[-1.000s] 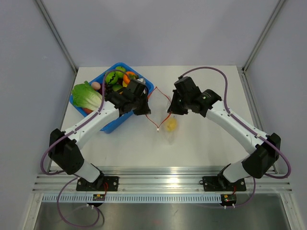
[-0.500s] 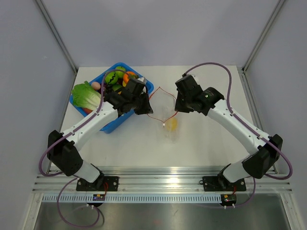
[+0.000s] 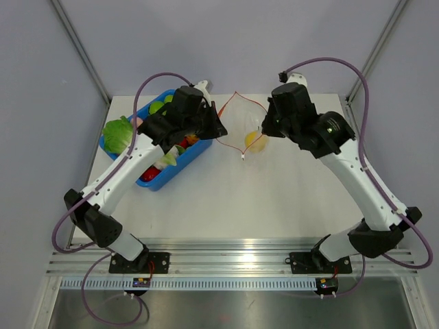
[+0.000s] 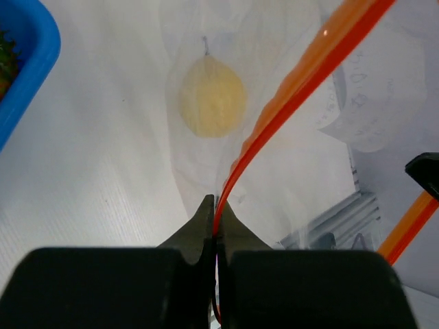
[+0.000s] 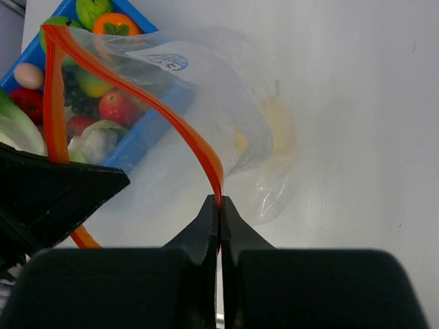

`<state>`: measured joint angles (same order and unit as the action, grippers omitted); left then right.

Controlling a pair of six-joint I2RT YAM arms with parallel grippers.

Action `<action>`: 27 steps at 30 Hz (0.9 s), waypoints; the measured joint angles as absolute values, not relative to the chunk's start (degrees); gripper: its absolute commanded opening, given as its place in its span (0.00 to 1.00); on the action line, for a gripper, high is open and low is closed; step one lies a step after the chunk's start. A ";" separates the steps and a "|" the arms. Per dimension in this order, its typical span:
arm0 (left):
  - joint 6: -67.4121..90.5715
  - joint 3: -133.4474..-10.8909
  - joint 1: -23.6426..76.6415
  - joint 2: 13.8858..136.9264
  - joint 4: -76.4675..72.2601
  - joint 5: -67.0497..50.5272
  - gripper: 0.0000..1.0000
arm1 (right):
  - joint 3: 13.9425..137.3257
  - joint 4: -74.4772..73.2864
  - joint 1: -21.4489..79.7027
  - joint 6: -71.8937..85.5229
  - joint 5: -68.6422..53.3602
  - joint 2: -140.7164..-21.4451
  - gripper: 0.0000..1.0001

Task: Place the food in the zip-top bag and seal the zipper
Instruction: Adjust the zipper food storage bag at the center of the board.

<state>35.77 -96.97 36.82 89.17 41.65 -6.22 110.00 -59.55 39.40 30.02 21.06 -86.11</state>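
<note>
The clear zip-top bag [image 3: 248, 130] hangs lifted between both grippers, its mouth held open. A yellow toy fruit [image 3: 254, 142] lies inside it; it also shows in the left wrist view [image 4: 212, 103] and the right wrist view [image 5: 278, 130]. My left gripper [image 3: 221, 131] is shut on the red-orange zipper strip [image 4: 274, 113] on the bag's left side. My right gripper [image 3: 265, 130] is shut on the zipper strip [image 5: 199, 147] on the right side. The white slider tab [image 3: 243, 157] hangs at the strip's low end. More food, including the lettuce [image 3: 118, 133], is in the blue bin.
The blue bin [image 3: 180, 164] stands at the back left with several toy fruits and vegetables [image 5: 113, 106] in it, right beside the left arm. Metal frame posts rise at the table's back corners.
Both grippers have risen and moved toward the back of the table, lifting the bag by its zipper strip. The yellow fruit went up with it and the mouth spread wider.
</note>
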 measured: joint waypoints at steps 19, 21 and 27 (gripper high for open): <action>34.85 -77.91 37.69 91.15 36.29 -14.41 0.00 | 81.30 -56.64 39.42 35.79 16.32 -78.39 0.38; 34.61 -78.26 37.69 90.32 36.18 -14.41 0.00 | 82.67 -56.29 39.42 35.81 16.45 -78.41 0.38; 34.30 -78.30 37.69 89.84 36.29 -14.46 0.00 | 83.70 -55.13 39.42 35.90 16.43 -78.41 0.11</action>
<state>34.30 -78.30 37.69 89.84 36.29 -14.46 83.70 -55.13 39.42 35.90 16.43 -78.41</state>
